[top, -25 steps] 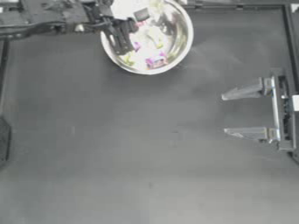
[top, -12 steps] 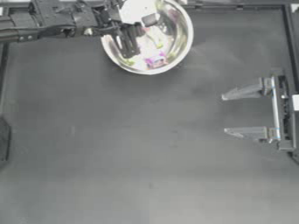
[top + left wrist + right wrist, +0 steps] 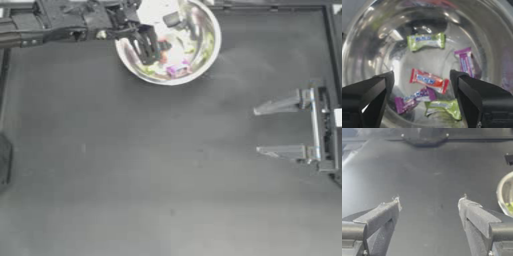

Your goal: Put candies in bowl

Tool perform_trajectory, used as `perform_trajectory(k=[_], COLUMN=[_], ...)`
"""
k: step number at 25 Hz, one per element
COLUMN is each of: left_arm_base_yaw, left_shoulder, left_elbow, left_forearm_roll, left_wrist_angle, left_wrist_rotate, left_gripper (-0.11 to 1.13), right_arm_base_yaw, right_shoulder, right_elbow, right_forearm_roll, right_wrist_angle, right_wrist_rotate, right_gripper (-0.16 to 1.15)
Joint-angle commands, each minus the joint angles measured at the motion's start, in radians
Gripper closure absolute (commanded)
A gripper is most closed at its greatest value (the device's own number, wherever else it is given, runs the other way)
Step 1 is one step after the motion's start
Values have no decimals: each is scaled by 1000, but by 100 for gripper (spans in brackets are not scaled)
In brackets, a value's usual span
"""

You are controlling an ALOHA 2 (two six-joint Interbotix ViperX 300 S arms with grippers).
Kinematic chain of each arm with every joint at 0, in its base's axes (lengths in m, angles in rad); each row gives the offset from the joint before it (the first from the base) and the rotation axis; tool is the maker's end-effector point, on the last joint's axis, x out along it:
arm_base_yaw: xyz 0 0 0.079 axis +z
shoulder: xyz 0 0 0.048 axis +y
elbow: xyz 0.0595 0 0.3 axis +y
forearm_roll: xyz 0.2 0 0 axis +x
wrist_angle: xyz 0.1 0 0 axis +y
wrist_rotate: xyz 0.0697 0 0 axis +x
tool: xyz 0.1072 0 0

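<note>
- Top view: left gripper [image 3: 148,45] hung over the bowl [image 3: 204,55], which sat at the table's [image 3: 167,175] far edge, left of centre. Jaws were apart, nothing seen between them. Only a pink-purple candy [image 3: 178,70], a bit of the red one and a smear of yellow-green showed past the arm; the rest were hidden under the gripper. No candy lay on the table outside the bowl
- Top view: right gripper [image 3: 284,127] was parked at the right side, jaws wide open, well apart from the bowl
- Left wrist view: all five candies were in the bowl: yellow-green candy [image 3: 425,40], pink-purple one by the wall [image 3: 465,62], red candy [image 3: 429,79], second pink-purple [image 3: 413,98], second yellow-green [image 3: 444,108]. Jaws were open and empty, straddling the red one without touching it as far as I could tell
- Right wrist view: open jaws over bare table, bowl rim just visible at one edge
- Judgement: task looked done, so the risk was in the exit. Jaws sat low inside the bowl; pulling sideways rather than up could catch the rim, then shove or tip the bowl and spill candies
- Closing the jaws there could re-grab the red candy and carry it back out
- Bowl was close to the table edge, so little margin if pushed
</note>
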Motion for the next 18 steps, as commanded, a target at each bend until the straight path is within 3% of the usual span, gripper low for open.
perform_trajectory(k=[1,13,18], left_arm_base_yaw=[-15,-147,-235], left_shoulder=[-147,-445,-554], left_elbow=[12,242,339], left_forearm_roll=[-12,-106,-114], left_wrist_angle=[-8,-84,-98], left_wrist_rotate=[-2,0,-3], left_gripper=[5,7,8], right_arm_base_yaw=[-6,-21,-31], right_shoulder=[2,2,3], right_elbow=[-9,-9,-9], right_forearm_roll=[5,3,-2], right_wrist_angle=[-8,-8,-12], right_wrist_rotate=[2,0,-2], right_gripper=[-1,-1,-1])
